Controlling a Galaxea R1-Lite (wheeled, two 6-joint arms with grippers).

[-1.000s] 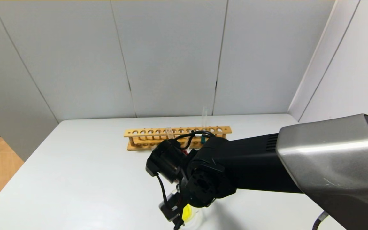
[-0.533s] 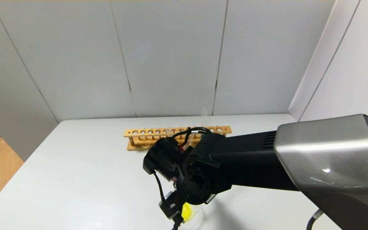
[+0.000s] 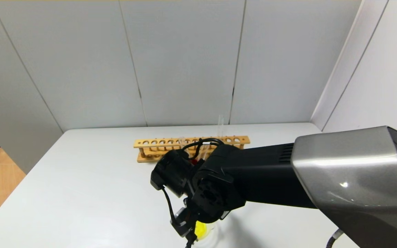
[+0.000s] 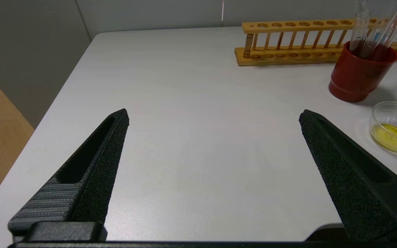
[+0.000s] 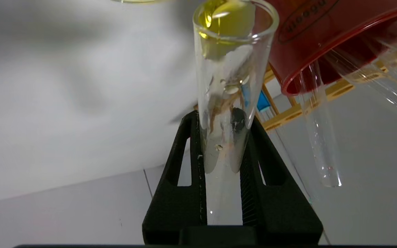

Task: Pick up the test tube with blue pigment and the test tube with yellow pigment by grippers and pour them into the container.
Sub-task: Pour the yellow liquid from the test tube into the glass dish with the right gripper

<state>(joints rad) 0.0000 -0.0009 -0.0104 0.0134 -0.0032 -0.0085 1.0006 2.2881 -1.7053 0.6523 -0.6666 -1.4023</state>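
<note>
My right gripper (image 5: 224, 117) is shut on the test tube with yellow pigment (image 5: 226, 86). The tube is tipped mouth-down over the container (image 3: 208, 233), and yellow shows at its mouth. The container, a low clear beaker, holds a pool of yellow liquid (image 4: 391, 137). In the head view the right gripper (image 3: 186, 224) sits at the near table edge, right over the container. The test tube with blue pigment (image 3: 221, 124) stands in the wooden rack (image 3: 157, 148); its blue liquid shows in the right wrist view (image 5: 262, 101). My left gripper (image 4: 214, 115) is open and empty over the bare table to the left.
A red beaker (image 4: 358, 75) with several clear tubes leaning in it (image 5: 319, 137) stands between the rack and the container. The white table (image 3: 91, 193) ends at a drop to the floor on the left. Grey wall panels close the back and right.
My right arm and wrist have shifted slightly left and away from me with the tube still held over the container. The left arm has not visibly moved.
</note>
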